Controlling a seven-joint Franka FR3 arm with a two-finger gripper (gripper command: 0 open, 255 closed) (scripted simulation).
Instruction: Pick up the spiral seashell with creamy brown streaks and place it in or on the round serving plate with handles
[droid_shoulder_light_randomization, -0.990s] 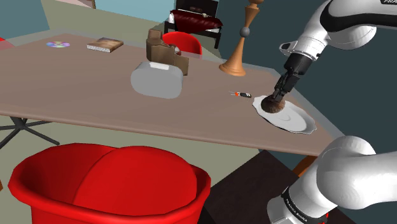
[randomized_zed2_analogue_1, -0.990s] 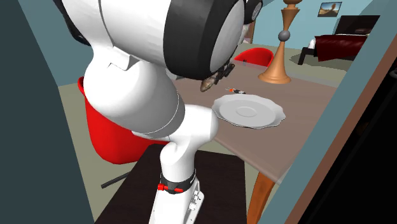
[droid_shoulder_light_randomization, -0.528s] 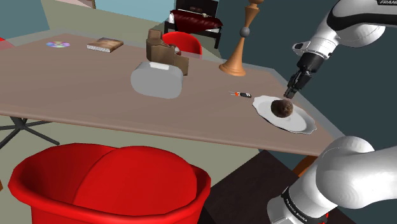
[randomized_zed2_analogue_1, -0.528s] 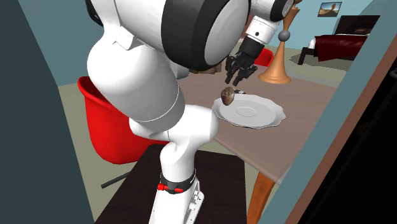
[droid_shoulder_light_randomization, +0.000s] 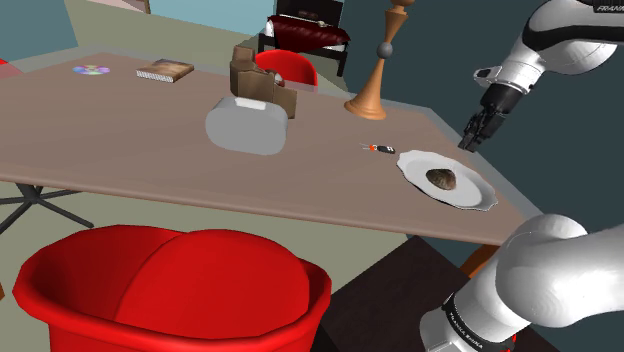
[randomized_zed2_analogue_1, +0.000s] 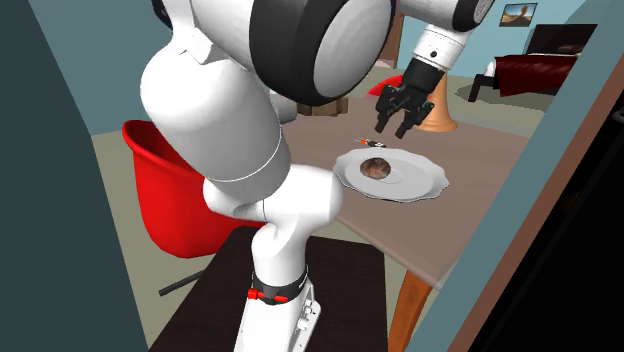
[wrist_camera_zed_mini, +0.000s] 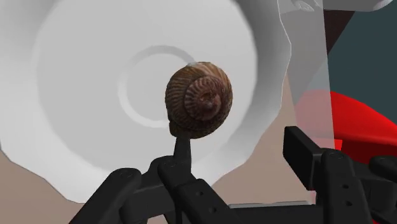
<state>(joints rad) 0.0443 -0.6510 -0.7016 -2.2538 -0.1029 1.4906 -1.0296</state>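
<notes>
Seashell (wrist_camera_zed_mini: 199, 98): I see it resting on the white plate (wrist_camera_zed_mini: 76, 95).
End effector (randomized_zed2_analogue_1: 390, 128): spread wide, empty, hovering above the shell.

Air above the plate (droid_shoulder_light_randomization: 472, 192) lies open; tall ornament (droid_shoulder_light_randomization: 367, 103) stands near.

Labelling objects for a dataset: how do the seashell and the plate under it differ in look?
The seashell is brown with a ribbed spiral; the serving plate is plain white and smooth. The seashell is a small rounded lump; the serving plate is wide and shallow with a wavy rim. Both are roundish in outline.
</notes>
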